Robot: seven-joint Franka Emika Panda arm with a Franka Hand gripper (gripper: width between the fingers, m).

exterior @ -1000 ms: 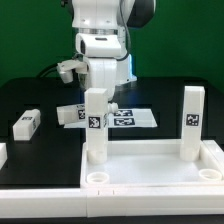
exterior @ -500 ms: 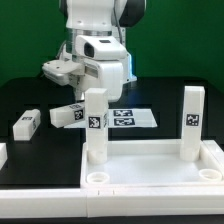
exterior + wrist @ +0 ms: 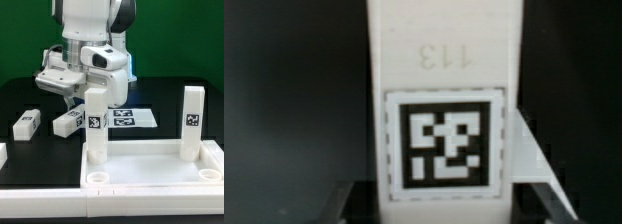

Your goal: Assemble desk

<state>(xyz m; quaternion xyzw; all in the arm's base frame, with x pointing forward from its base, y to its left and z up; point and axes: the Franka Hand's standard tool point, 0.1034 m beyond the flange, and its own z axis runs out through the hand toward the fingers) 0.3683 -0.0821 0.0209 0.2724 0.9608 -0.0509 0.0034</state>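
Note:
The desk panel (image 3: 150,170) lies at the front, white and rimmed, with round corner sockets. Two tagged white legs stand upright in it, one (image 3: 95,125) at its back left corner and one (image 3: 191,122) at its back right. My gripper (image 3: 64,103) hangs over the black table behind the panel, shut on a third leg (image 3: 68,122) that is held tilted just above the table. In the wrist view this leg (image 3: 438,90) fills the middle with its tag facing the camera, and the dark fingers (image 3: 354,204) press on both its sides. A fourth leg (image 3: 27,123) lies loose at the exterior view's left.
The marker board (image 3: 133,118) lies flat on the table behind the panel, to the exterior view's right of the held leg. A white block edge (image 3: 3,155) shows at the far left. The robot's body (image 3: 90,40) rises behind.
The arm has swung toward the exterior view's left and turned, carrying the held leg leftward and a little lower, away from the marker board. The grip has not changed.

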